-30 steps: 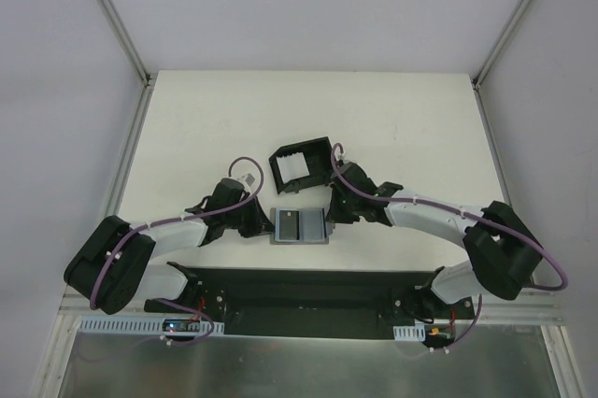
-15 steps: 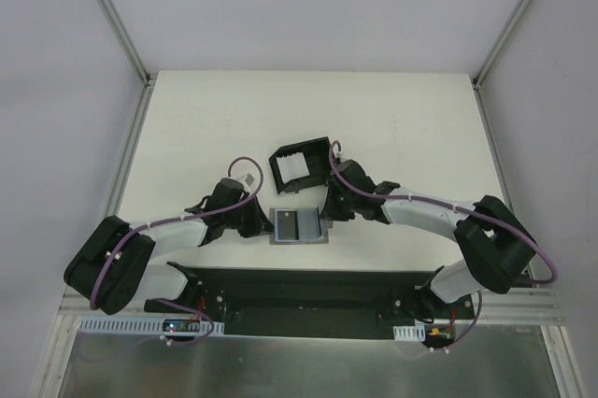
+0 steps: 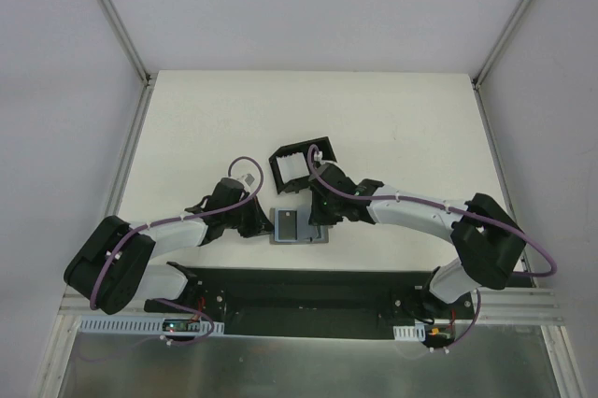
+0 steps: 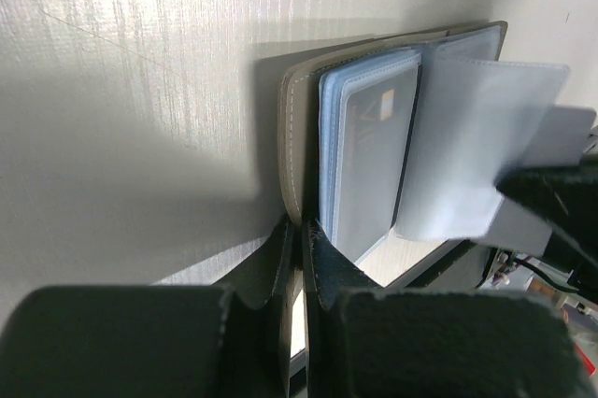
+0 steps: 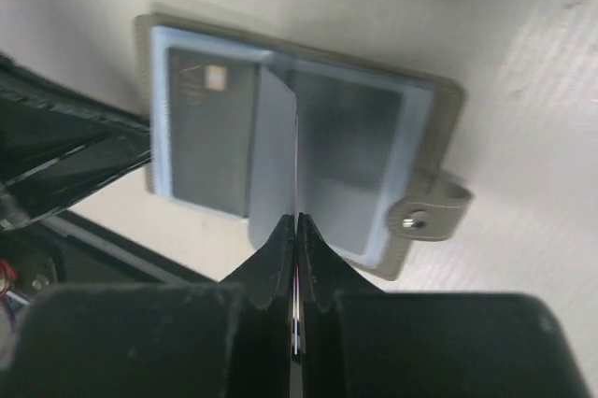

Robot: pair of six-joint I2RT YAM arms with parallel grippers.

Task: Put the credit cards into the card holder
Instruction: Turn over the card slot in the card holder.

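Both claws gripped an open grey wallet [image 4: 291, 136] on the tabletop [image 3: 206, 118].
The left claw [image 4: 301, 239] was clamped on the edge of the wallet's cover. The right claw [image 5: 296, 230] was pinched shut on a clear sleeve [image 5: 273, 155], holding it upright. The white credit cards lay inside a black box. The black box stood just beyond the wallet.

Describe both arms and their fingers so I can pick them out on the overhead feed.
The left arm and right arm match: white link shells, bulky black joint housings and black wrists. A purple cable loops along each one. The fingers are matte black and flat, tapering to thin tips, with no markings visible.
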